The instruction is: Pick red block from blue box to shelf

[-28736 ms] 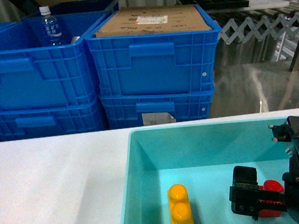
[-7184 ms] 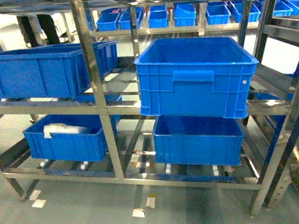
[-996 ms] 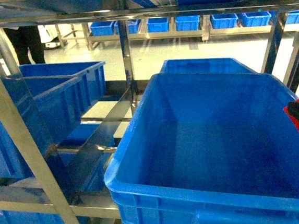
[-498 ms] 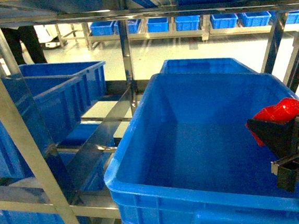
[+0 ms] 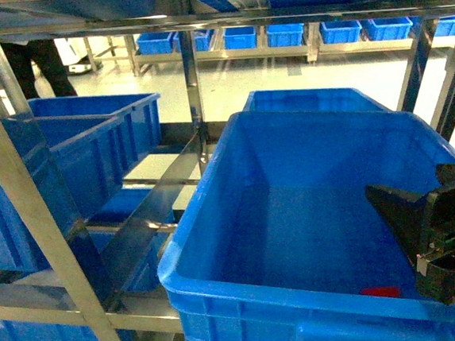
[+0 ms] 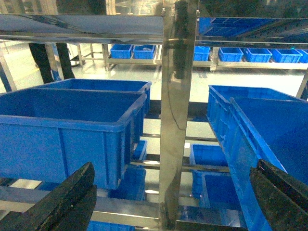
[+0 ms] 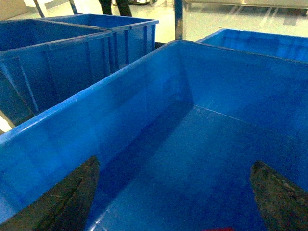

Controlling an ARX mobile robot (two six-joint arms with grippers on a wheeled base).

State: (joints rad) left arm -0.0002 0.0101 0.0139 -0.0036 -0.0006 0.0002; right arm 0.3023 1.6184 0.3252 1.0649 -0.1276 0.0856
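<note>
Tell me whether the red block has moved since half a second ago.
Yes. The red block dropped from the right hand to the crate floor.

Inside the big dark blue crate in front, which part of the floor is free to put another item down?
The large dark blue plastic crate has bare floor across its left and back. Only the front right is taken, by the small red block under the open right gripper.
</note>
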